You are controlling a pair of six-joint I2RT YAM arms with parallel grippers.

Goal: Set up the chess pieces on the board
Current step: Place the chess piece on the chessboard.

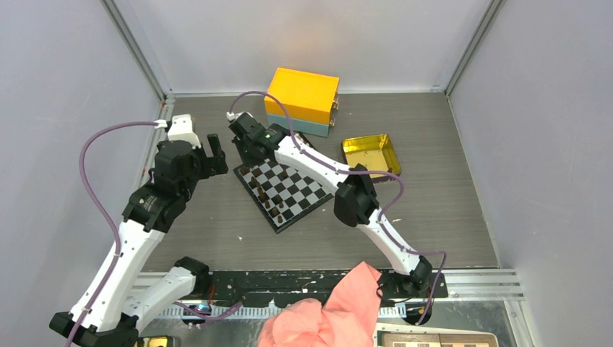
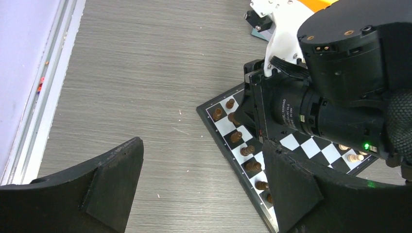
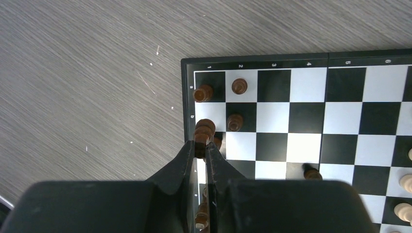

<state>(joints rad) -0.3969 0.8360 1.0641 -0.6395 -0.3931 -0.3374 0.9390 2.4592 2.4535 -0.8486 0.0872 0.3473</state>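
Note:
The black-and-white board lies tilted on the grey table. Dark brown chess pieces stand along its left side, and light tan ones on the opposite side. My right gripper is shut on a dark brown piece, held over the board's edge column near its far-left corner. Other dark pieces stand just beyond. My left gripper is open and empty over bare table left of the board. In the top view, the left gripper is close to the right gripper.
A yellow box stands behind the board at the back wall. A shiny gold tin lies to the board's right. Pink cloth and a brown-and-cream board sit at the near edge. Grey walls enclose the table.

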